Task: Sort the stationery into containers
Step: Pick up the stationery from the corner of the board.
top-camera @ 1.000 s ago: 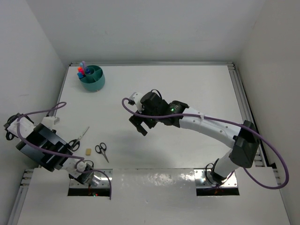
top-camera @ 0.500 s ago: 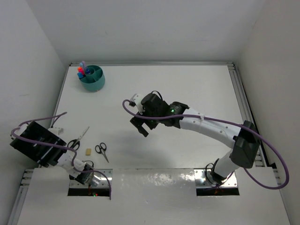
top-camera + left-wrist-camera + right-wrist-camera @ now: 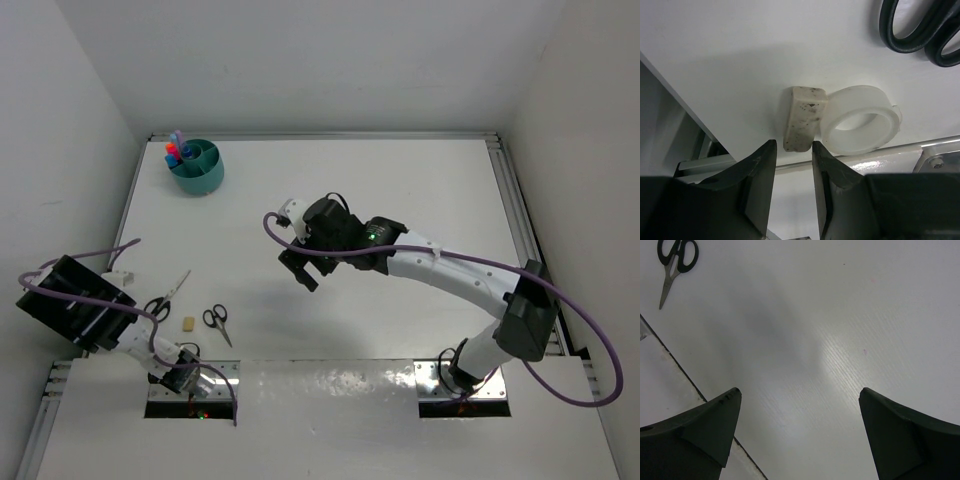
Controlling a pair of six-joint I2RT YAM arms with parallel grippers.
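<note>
One white table (image 3: 420, 180) carries it all. At its far left corner stands the round teal cup (image 3: 200, 180), divided inside, with markers (image 3: 175, 150) showing blue and reddish tips upright in its leftmost compartment. My right gripper (image 3: 800, 440) hangs over bare table near the middle, fingers spread wide, nothing between them. Near the front left lie two pairs of black-handled scissors: the long pair (image 3: 168, 293), bright blades pointing away from me, and the small pair (image 3: 216, 321) just right of it, both well apart from the cup. My left gripper (image 3: 793, 146) is low over that same patch, its fingers a narrow gap apart and clamped on nothing. Black handle loops (image 3: 920, 25) show beyond it; which pair, I cannot tell. Closer sits a translucent white ring (image 3: 862, 100), flat on the table. Smallest is the tan eraser (image 3: 804, 117): a blunt block, smudged with dark specks, touching the ring's side, its near end just at the mouth of my fingers.
</note>
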